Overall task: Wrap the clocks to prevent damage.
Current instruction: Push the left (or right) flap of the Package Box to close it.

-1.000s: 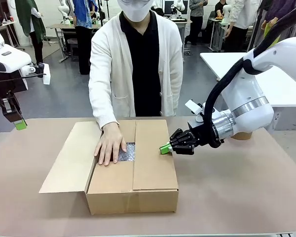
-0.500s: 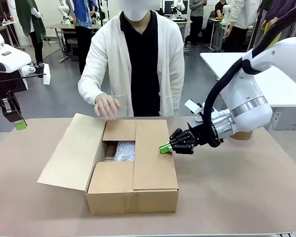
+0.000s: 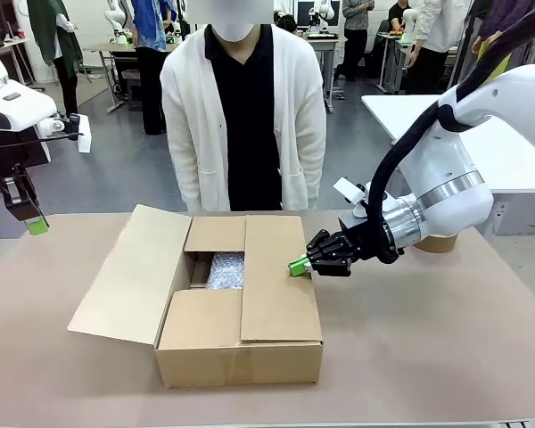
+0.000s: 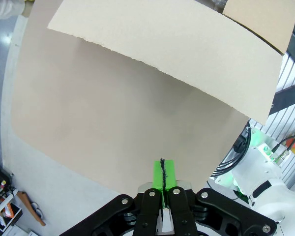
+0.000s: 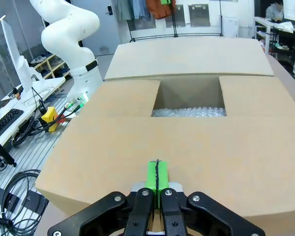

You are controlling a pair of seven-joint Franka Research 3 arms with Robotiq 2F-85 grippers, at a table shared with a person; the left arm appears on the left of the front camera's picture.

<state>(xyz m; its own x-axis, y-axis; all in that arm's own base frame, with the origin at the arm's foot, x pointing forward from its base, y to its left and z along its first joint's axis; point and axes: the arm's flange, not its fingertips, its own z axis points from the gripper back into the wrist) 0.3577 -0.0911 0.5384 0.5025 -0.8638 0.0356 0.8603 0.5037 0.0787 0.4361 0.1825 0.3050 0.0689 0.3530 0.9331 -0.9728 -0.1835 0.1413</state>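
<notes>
Bubble wrap [image 3: 225,270] lies inside a half-open cardboard box [image 3: 250,348] at mid-table, with the right gripper [image 3: 297,267], jaws pressed together, at its right flap, the left gripper [image 3: 37,226], likewise closed, far left, and a person [image 3: 245,116] standing beyond.

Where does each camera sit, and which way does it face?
Front: fixed on the robot's side, facing across the table at the person; left tool raised, right tool at the box.
Left wrist: on its arm, facing down at table and flap; own shut tool shows.
Right wrist: on its arm, facing over the box at bubble wrap and left arm; own shut tool shows.
Shared: all three show the box.
</notes>
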